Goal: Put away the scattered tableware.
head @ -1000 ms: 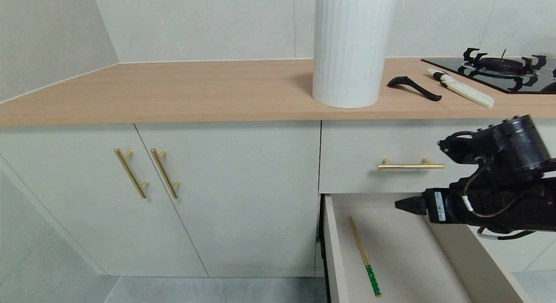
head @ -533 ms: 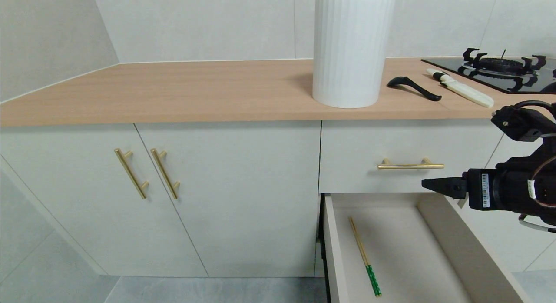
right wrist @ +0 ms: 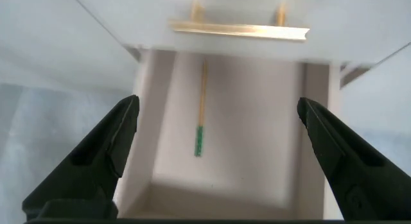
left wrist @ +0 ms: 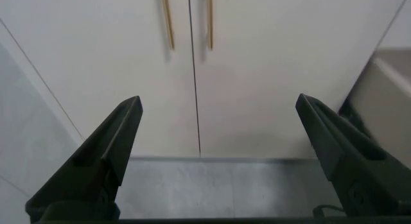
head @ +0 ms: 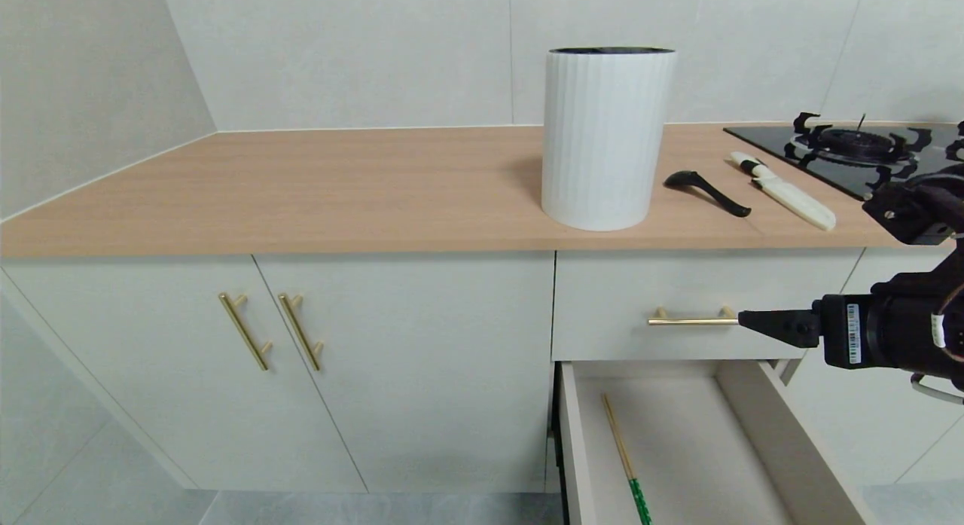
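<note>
Right gripper (head: 744,319) hangs in front of the upper drawer front, level with the right end of its brass handle (head: 689,320) and above the right side of the open drawer (head: 572,434) below. In the head view the tip overlaps the handle end, so contact cannot be judged there. In the right wrist view the handle (right wrist: 239,31) lies beyond the fingertips, apart from them. Right gripper (right wrist: 217,112) jaws are spread wide with nothing between them. They frame the open drawer's interior (right wrist: 154,121) from above. Chopsticks (head: 621,453), a bamboo pair with green ends, lie flat on the drawer floor, lengthwise, nearer the robot's-left wall than the right, with the green ends toward the drawer's front. The right wrist view shows the same pair (right wrist: 201,115) close together and roughly parallel. Left gripper (left wrist: 218,107) is low, facing the double cabinet doors (left wrist: 192,70) and the floor strip below them. Its jaws are also fully spread and it holds nothing. On the countertop (head: 339,186), still out: a black spoon (head: 706,192) lying just to the right of a tall white ribbed canister (head: 606,137), not touching it, and a white-sheathed knife (head: 783,190) lying between the spoon and the gas hob (head: 858,144). Spoon and knife are near each other but apart. The cabinet doors in the head view carry two slanted brass handles (head: 273,331) side by side.
</note>
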Robot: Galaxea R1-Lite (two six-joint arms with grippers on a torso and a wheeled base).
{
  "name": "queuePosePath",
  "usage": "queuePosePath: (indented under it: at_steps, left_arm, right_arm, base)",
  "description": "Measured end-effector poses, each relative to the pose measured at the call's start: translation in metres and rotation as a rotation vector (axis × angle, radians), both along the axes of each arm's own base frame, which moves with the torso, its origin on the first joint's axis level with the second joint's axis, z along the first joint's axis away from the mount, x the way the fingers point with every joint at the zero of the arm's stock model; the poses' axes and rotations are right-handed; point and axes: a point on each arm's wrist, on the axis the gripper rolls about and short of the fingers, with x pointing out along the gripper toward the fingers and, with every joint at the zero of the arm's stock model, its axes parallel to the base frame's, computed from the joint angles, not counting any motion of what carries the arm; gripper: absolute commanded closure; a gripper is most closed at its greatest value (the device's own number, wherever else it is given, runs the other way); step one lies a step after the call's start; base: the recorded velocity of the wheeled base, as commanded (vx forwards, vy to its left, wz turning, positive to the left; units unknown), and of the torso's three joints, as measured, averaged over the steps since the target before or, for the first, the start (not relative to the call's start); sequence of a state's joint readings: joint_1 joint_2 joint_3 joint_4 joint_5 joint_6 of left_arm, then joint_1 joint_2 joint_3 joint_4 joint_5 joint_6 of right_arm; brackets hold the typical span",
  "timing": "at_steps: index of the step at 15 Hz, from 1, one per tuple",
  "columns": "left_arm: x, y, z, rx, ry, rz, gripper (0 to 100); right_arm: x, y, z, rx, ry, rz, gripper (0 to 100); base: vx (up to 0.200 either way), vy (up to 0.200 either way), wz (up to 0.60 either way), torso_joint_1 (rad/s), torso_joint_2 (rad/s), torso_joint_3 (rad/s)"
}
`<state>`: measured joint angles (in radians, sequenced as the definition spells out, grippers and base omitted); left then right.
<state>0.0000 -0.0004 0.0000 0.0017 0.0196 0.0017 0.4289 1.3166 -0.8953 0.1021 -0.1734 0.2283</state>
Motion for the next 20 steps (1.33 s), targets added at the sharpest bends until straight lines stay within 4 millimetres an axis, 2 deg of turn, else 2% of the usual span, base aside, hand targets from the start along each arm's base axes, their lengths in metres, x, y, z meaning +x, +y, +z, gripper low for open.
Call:
queuePosePath:
  at_steps: [12,20]
  left_arm:
    - [0.0,0.0,0.0,0.0,0.0,0.0,0]
    - [0.0,0.0,0.0,0.0,0.0,0.0,0]
  right_arm:
    - [0.0013,0.0007,-0.0057,-0.021,0.017,0.011,0]
    - [0.0074,0.0026,-0.0073,-0.066,-0.005,0.035,0]
  base:
    - [0.0,0.0,0.0,0.185,-0.47,-0.283]
    - [0.0,0.0,0.0,0.02,-0.04,-0.026]
